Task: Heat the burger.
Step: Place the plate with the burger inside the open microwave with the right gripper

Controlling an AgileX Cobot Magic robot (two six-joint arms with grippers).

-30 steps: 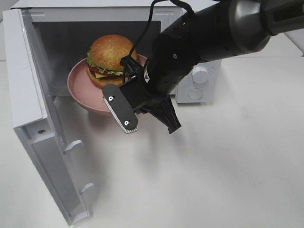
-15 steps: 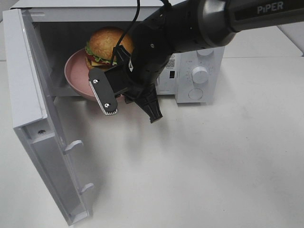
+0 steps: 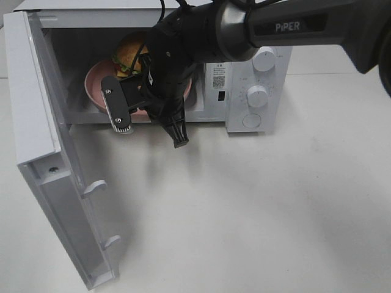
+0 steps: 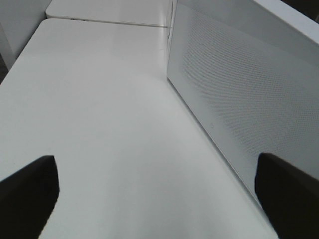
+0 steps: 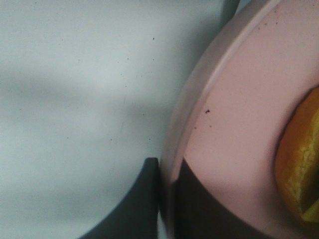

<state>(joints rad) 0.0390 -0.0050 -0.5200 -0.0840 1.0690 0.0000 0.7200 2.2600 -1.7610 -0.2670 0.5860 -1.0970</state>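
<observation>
Exterior high view: the burger (image 3: pixel 129 52) sits on the plate (image 3: pixel 93 85) inside the microwave (image 3: pixel 250 73), whose door (image 3: pixel 43 128) is swung wide; the right arm reaches in and hides most of both.
Right wrist view: the right gripper (image 5: pixel 167 196) is clamped on the plate's rim, one finger on each face of it; the burger lies well in from that edge.
Left wrist view: the left gripper (image 4: pixel 158 194) is spread wide and grasps nothing, over the table (image 4: pixel 99 124) beside the door.
Plate contact: whether it rests on the cavity floor cannot be told.
Burger handling: probably light and soft. Its stacked layers would likely shear or topple if tilted or jolted, and squeezing would crush the bun.
Plate handling: looks stiff and smooth, so likely slippery in a thin pinch. The load sits away from the grip, so the plate will want to droop.
Where to hold: the plate's rim, not the burger, with a deep bite and the plate kept level.
Risk: a tipping plate would slide the burger off.
</observation>
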